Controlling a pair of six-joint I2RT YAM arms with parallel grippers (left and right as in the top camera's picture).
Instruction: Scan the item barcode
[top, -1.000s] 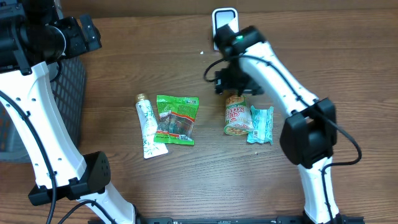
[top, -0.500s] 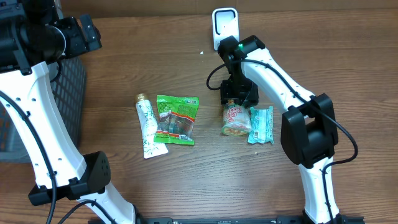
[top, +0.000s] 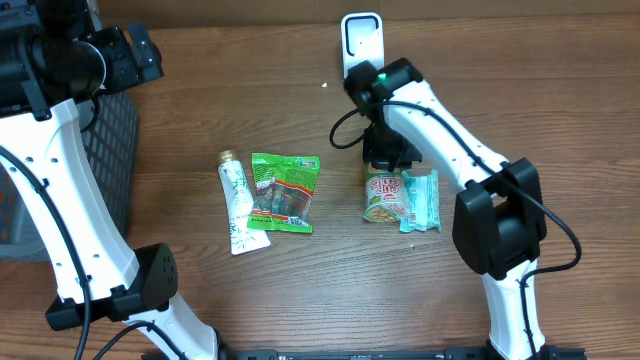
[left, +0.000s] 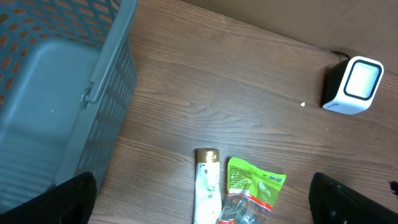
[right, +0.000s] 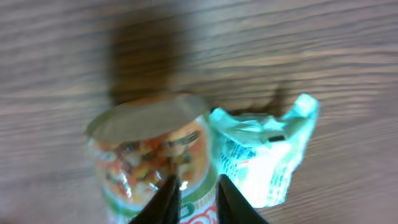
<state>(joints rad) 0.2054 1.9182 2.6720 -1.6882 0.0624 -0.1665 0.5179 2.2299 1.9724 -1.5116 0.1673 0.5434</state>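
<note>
Resting on brown wood-grain table (top: 300, 290), cup (top: 383, 197), green packet (top: 285, 192), scanner (top: 360, 38)

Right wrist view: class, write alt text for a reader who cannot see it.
A cup noodle lies on its side on the wooden table, a crumpled teal packet against its right side. The right gripper, its two dark fingertips close together, hangs over the cup at the bottom edge.
</note>
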